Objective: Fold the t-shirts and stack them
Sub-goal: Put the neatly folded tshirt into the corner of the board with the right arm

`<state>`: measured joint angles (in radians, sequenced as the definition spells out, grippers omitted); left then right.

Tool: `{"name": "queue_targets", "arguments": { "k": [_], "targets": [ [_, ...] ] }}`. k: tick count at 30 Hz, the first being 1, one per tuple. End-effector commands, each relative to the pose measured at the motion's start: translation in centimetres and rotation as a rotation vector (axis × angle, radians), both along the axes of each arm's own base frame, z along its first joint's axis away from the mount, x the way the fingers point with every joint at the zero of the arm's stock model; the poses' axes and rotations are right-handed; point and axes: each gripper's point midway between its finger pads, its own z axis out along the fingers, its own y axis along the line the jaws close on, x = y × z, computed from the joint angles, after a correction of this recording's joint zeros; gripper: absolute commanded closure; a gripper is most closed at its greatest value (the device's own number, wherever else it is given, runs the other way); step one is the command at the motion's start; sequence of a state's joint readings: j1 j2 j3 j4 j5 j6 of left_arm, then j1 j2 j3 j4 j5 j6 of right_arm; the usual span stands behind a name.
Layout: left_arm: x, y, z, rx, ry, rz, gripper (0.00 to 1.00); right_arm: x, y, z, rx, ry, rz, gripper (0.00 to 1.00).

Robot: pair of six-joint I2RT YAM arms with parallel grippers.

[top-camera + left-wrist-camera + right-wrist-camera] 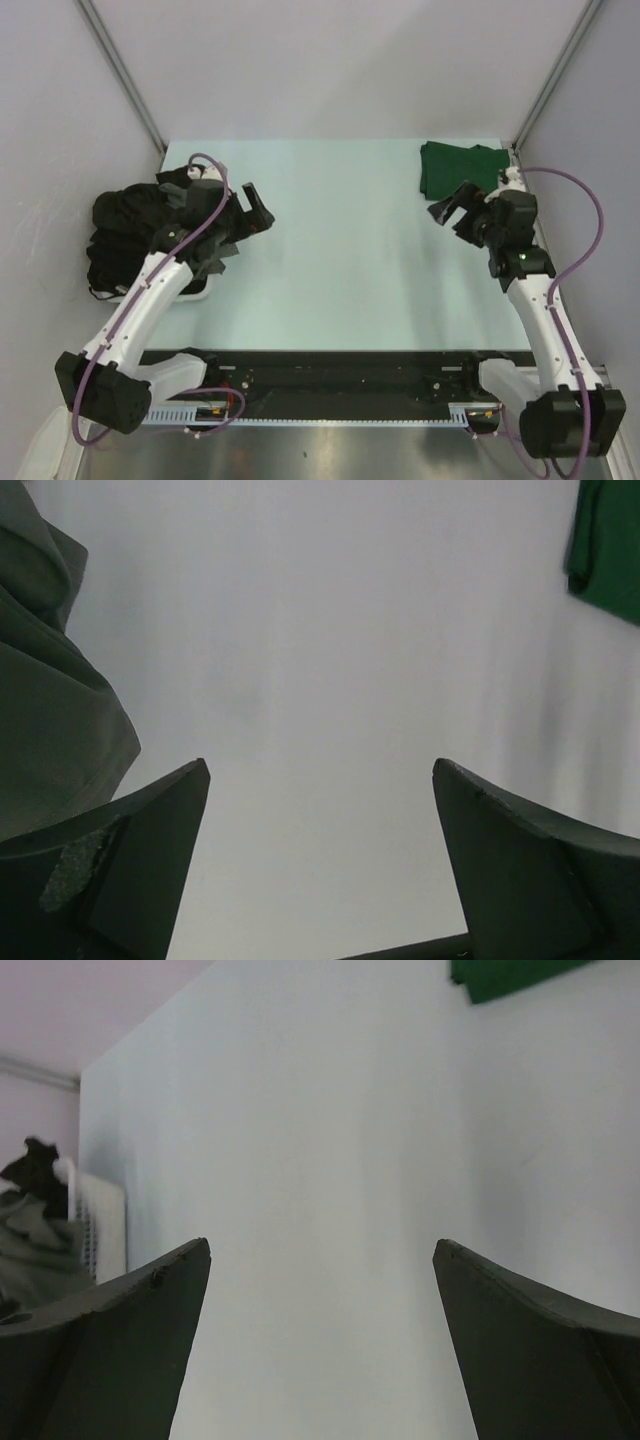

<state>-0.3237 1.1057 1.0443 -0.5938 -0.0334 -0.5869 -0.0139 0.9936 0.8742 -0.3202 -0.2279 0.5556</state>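
Lab robot cell: grey panel walls [330, 60], pale green table [340, 250].

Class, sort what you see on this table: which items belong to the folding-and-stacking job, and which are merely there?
Job:
- folded dark green cotton t-shirt
- heap of black and dark grey t-shirts

Merely there:
- white slatted plastic basket under the heap
- pale green tabletop

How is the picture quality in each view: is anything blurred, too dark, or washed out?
Top external: sharp and evenly lit, though the black t-shirts lose detail in darkness. Left wrist: the table looks washed out, the pincer fingers dim. Right wrist: similar, the green t-shirt slightly soft.
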Motion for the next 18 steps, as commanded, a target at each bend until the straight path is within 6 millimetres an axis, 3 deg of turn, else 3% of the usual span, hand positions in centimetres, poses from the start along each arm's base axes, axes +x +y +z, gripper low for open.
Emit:
{"name": "queue_targets", "arguments": {
  "k": [1, 4, 5, 7, 12, 18],
  "targets": [
    [1.7, 0.7, 5.1, -0.046, -0.100, 0.050, 0.00, -2.2, 4.3, 2.9, -0.015, -0.050, 0.082, 0.00],
    [2.6, 1.2, 6.3, -0.034, -0.143, 0.052, 0.00, -1.5, 4.6, 2.0, -0.063, -0.032, 0.095, 0.00],
    [2.7, 1.4, 6.4, -0.026, -0.141, 0.055, 0.00, -1.1, 4.6, 2.9, -0.075, -0.047, 0.098, 0.00],
    [3.0, 1.5, 6.4, -0.004, -0.143, 0.046, 0.00, -0.4, 4.3, 2.6, -0.089, -0.020, 0.089, 0.00],
    [2.7, 1.9, 4.9, -0.005, -0.125, 0.076, 0.00, 1.2, 5.1, 3.9, -0.065, -0.034, 0.113, 0.00],
    [2.3, 1.9, 5.1, -0.012, -0.146, 0.071, 0.00, 2.1, 5.5, 4.1, -0.072, -0.043, 0.140, 0.00]
  ]
}}
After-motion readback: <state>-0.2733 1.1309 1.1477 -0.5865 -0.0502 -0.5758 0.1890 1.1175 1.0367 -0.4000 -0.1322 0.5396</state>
